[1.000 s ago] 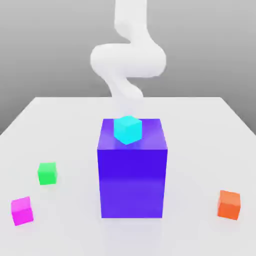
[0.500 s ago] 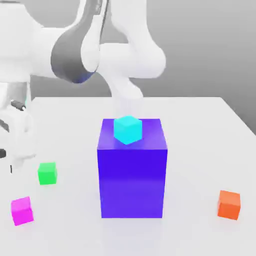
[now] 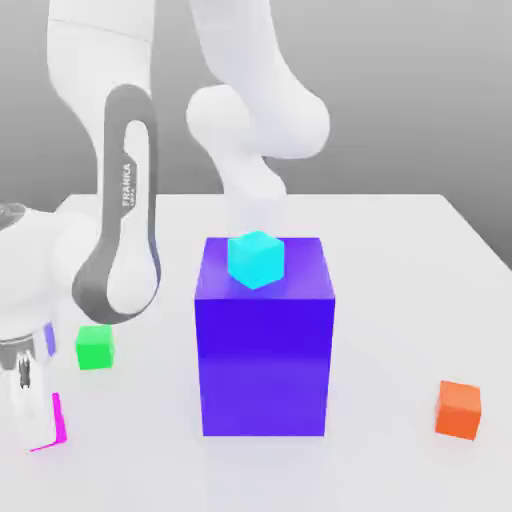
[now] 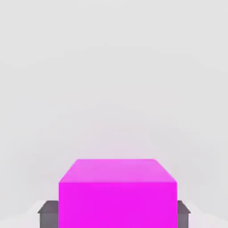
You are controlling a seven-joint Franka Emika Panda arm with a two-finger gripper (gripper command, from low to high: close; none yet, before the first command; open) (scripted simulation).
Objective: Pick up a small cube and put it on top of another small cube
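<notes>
The tool point(image 3: 38, 425) stands low over the table point(image 3: 400, 260) near its front corner on the exterior view's left, pointing down. Its fingers point(image 4: 48, 213) sit against both sides of the pink cube point(image 4: 116, 196), clamped on it; the cube rests on the table surface. The green cube point(image 3: 94, 347) lies just behind it, apart, along the same side edge. The large blue block point(image 3: 264, 350) stands at the table's middle with the cyan cube point(image 3: 255, 259) on its top. The orange cube point(image 3: 459, 409) lies near the opposite front corner.
</notes>
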